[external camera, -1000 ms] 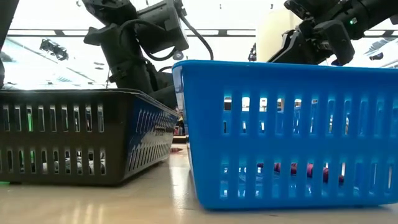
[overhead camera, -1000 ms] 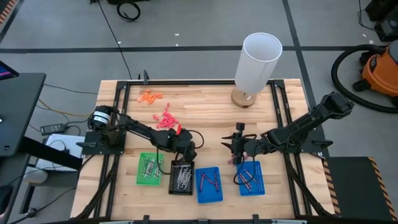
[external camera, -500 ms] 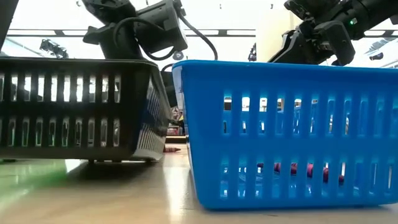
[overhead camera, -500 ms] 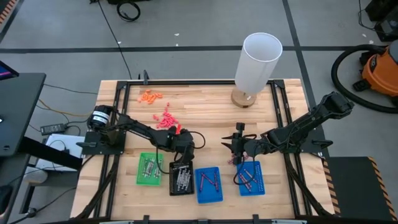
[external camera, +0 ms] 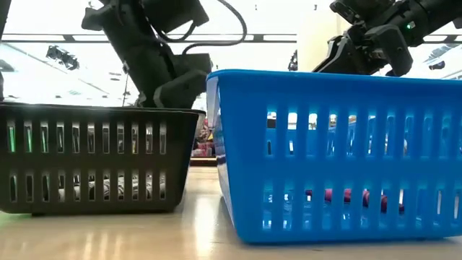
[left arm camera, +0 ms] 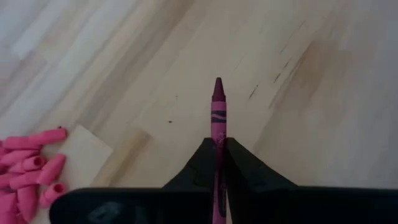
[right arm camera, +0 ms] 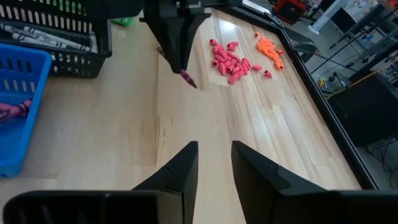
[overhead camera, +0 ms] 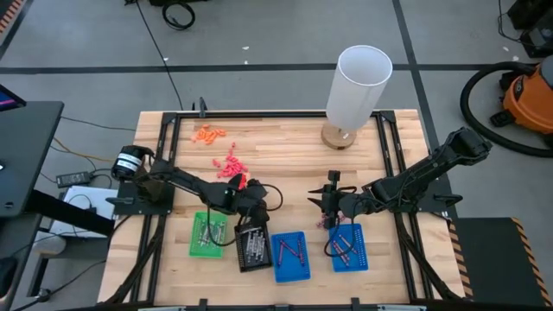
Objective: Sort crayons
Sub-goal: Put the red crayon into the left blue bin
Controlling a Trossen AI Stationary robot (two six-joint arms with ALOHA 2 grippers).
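Observation:
My left gripper (overhead camera: 251, 212) hangs just beyond the far edge of the black tray (overhead camera: 252, 248), shut on a maroon crayon (left arm camera: 217, 115). The right wrist view shows that crayon (right arm camera: 186, 78) too. Silvery-grey crayons lie in the black tray and in the green tray (overhead camera: 207, 235). Maroon crayons lie in the two blue trays (overhead camera: 290, 257) (overhead camera: 348, 248). My right gripper (right arm camera: 214, 162) stands open and holds nothing. It hovers over bare table beyond the far left corner of the right blue tray (overhead camera: 328, 210). My left gripper pinches the maroon crayon's shaft (left arm camera: 218, 142) between its two fingers, which cross it at an angle. The pointed end (left arm camera: 217, 87) sticks out past the fingertips. The fingers slant down from above. The crayon points down at a slant, with its tip (right arm camera: 189, 81) over bare table.
A pile of pink caps (overhead camera: 230, 166) and a smaller orange pile (overhead camera: 209, 133) lie on the far left of the table. A tall white cylinder (overhead camera: 359, 82) stands at the far edge. Bare wood (overhead camera: 294, 186) lies between the two grippers.
My left gripper has risen and drawn a little toward the table's left edge, rolling at the wrist. The black tray rocked up off the table half a second ago. It now lies flat again, turned slightly from where it was.

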